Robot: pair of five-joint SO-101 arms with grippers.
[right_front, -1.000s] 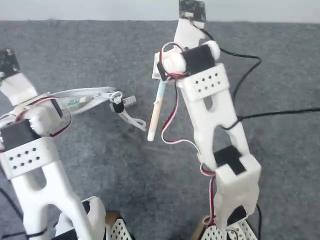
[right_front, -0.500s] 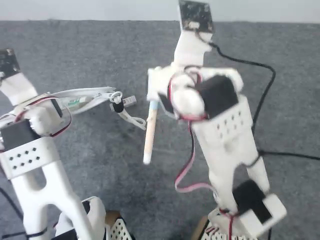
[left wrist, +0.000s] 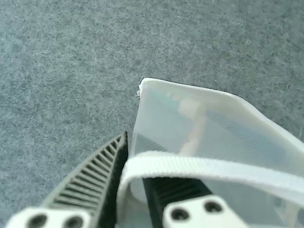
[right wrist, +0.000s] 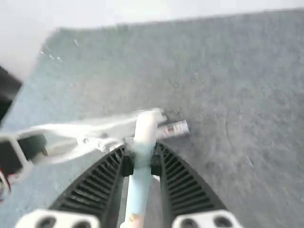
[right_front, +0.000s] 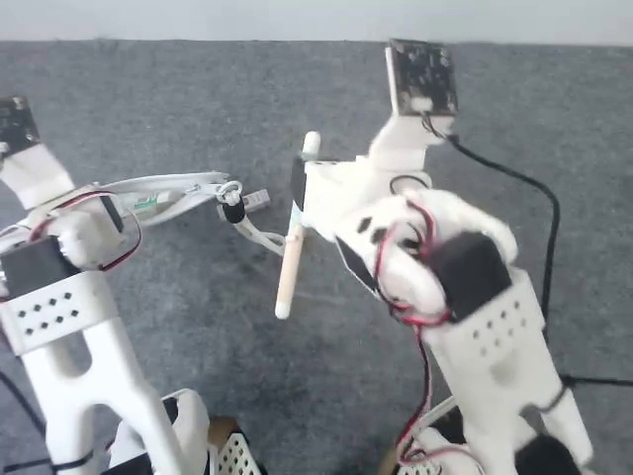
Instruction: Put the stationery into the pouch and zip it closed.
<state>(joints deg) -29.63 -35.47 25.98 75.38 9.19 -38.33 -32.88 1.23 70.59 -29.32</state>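
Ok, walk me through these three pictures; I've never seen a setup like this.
Two white robot arms stand side by side on a grey mat. One picture looks down over both from a fixed camera; the other two come from cameras on each arm's wrist. The left end effector pinches the edge of a translucent white pouch, with something already inside. The right end effector grips a long pale pen near the pouch's mouth. A small clear item lies beside that mouth.
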